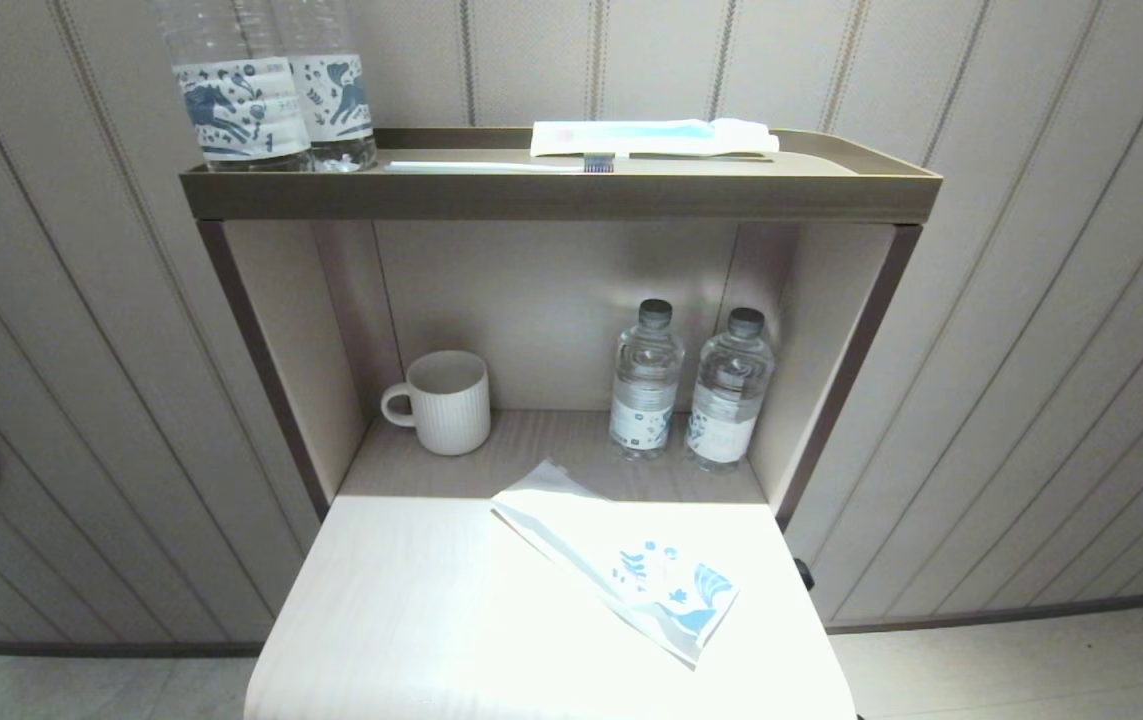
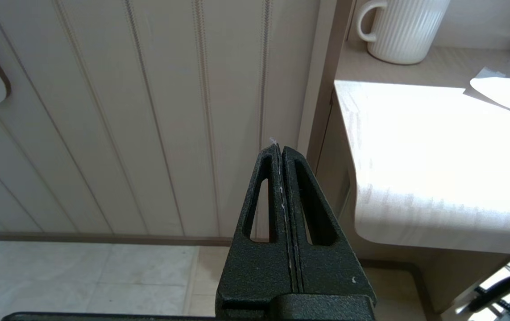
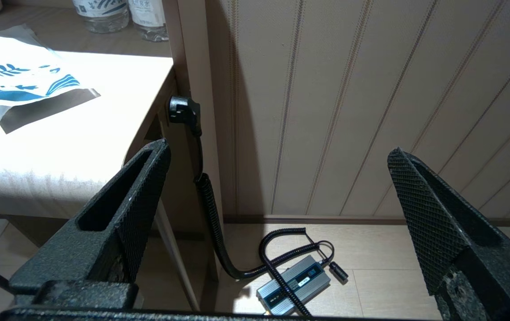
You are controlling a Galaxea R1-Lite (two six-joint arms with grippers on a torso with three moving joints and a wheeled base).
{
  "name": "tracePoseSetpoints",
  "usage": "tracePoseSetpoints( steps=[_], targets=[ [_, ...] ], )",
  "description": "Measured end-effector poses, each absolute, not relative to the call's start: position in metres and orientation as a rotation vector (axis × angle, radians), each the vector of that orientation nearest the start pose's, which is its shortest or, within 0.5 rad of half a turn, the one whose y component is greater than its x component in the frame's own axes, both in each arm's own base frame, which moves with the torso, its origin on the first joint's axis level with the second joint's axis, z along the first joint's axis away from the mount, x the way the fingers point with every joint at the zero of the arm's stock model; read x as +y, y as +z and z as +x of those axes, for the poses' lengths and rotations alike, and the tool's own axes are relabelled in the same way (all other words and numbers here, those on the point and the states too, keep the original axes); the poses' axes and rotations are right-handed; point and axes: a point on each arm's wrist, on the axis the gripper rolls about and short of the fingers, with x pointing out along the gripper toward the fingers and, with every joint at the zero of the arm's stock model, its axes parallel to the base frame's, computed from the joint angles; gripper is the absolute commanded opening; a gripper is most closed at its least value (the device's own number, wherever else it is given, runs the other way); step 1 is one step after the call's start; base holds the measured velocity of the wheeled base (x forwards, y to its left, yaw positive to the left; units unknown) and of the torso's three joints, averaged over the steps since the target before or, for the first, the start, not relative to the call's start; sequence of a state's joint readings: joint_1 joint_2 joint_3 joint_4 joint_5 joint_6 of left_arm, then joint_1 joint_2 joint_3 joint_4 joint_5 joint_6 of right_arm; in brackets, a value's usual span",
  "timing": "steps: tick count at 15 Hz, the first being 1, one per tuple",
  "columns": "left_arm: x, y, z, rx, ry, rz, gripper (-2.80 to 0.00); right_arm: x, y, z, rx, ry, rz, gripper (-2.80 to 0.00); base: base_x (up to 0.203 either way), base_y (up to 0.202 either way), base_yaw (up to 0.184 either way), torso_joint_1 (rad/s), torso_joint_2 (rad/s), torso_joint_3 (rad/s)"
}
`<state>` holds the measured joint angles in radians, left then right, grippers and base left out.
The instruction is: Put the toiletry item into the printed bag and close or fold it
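Note:
The printed bag [image 1: 621,560] lies flat and slanted on the white table top [image 1: 411,610], its blue leaf and wave print toward the near right corner. It also shows in the right wrist view as the printed bag [image 3: 18,89] and in the left wrist view as a white corner of the bag [image 2: 509,91]. A toothbrush [image 1: 501,167] lies on the top shelf tray [image 1: 551,195], beside a white packet with a light-blue stripe [image 1: 651,137]. My left gripper [image 2: 280,149] is shut and empty, low beside the table's left edge. My right gripper [image 3: 277,154] stands open, low off the table's right side. Neither shows in the head view.
A ribbed white mug [image 1: 446,402] and two water bottles [image 1: 646,380] [image 1: 731,390] stand in the recess behind the table. Two more bottles [image 1: 271,90] stand on the top shelf at left. A plug [image 3: 183,111] and coiled cable lead to a grey adapter [image 3: 292,283] on the floor.

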<state>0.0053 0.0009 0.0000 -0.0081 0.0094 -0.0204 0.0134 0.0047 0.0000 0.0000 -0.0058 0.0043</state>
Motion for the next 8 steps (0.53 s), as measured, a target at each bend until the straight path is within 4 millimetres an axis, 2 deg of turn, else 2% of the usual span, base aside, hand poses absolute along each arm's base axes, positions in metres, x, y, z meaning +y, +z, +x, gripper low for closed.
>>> tracePoseSetpoints(
  steps=[8],
  targets=[
    [0.0001,0.0764,-0.0228,-0.009,0.014,-0.019,-2.8,-0.0004,0.0756,-0.0224,0.006,0.008,0.004,0.0,0.0,0.0,0.0,0.0,0.0,0.0]
  ],
)
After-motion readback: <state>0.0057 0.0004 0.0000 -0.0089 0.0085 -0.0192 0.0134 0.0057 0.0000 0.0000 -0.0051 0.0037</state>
